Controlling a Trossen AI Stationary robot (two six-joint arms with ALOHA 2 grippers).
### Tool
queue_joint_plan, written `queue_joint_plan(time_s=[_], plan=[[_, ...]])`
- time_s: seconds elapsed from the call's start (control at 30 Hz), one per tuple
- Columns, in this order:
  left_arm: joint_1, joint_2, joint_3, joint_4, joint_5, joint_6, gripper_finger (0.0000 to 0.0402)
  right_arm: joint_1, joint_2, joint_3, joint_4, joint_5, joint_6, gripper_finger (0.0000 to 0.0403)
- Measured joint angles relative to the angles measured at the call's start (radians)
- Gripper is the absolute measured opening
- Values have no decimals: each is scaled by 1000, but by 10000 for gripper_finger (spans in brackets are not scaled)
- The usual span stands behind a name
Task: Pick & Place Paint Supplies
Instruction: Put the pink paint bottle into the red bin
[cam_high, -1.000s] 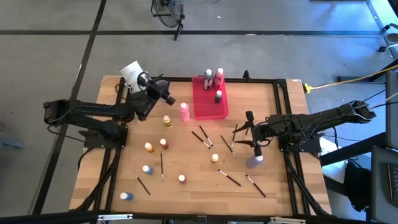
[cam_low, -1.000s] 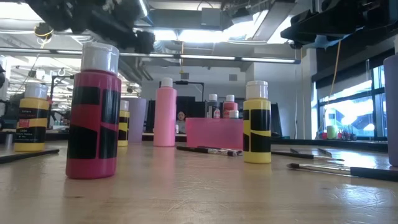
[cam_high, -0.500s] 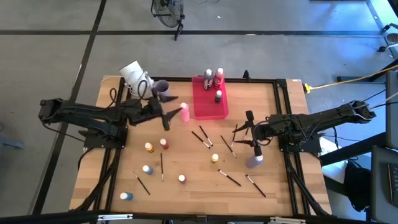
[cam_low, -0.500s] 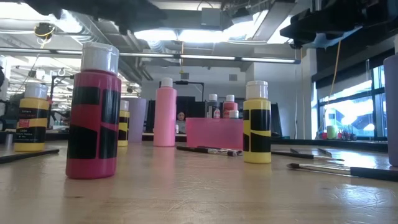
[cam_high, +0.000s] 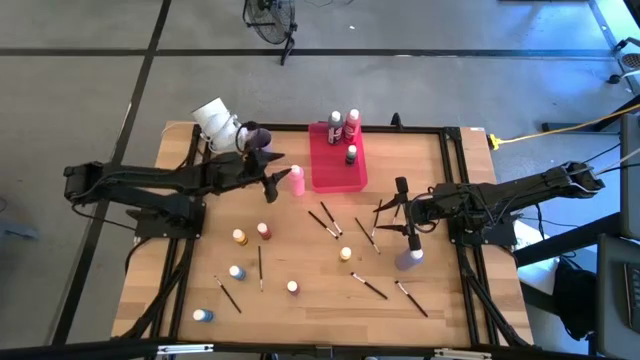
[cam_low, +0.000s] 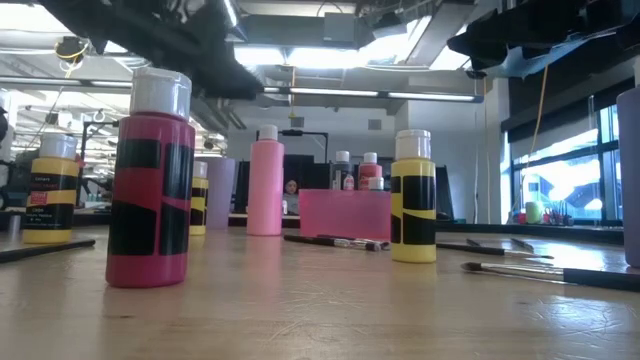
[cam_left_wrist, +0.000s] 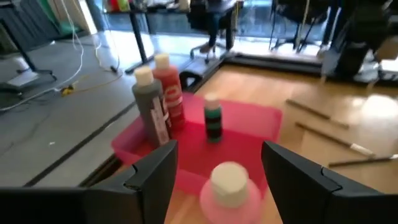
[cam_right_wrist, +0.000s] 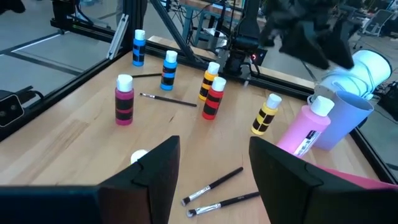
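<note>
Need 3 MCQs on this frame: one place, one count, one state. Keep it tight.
1. Where is the left end effector?
A. beside the tall pink plastic paint bottle
B. over the lilac cup
C. at the table's near edge

2. How many bottles stand in the pink-red rectangular plastic tray?
A. one
B. three
C. five

3. What state are the left end effector's fingers in?
A. shut on a brush
B. open, with nothing between them
C. shut on nothing

Key: 1 A, the high view shows it next to that bottle. 2 B, the left wrist view shows a grey, a red and a green one. 3 B, the left wrist view shows the spread fingers.
</note>
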Motion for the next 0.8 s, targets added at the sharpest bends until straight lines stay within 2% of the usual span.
queue_joint_plan(time_s=[0.17,0.5,0.8], plan=[[45,72,0,-5,104,7,219,0,0,0,1,-1,0,197],[85,185,-2,48,112,38,212,0,0,0,-5,-1,0,197],[88,200,-2,118,162,47,212,0,0,0,-12,-1,0,197]])
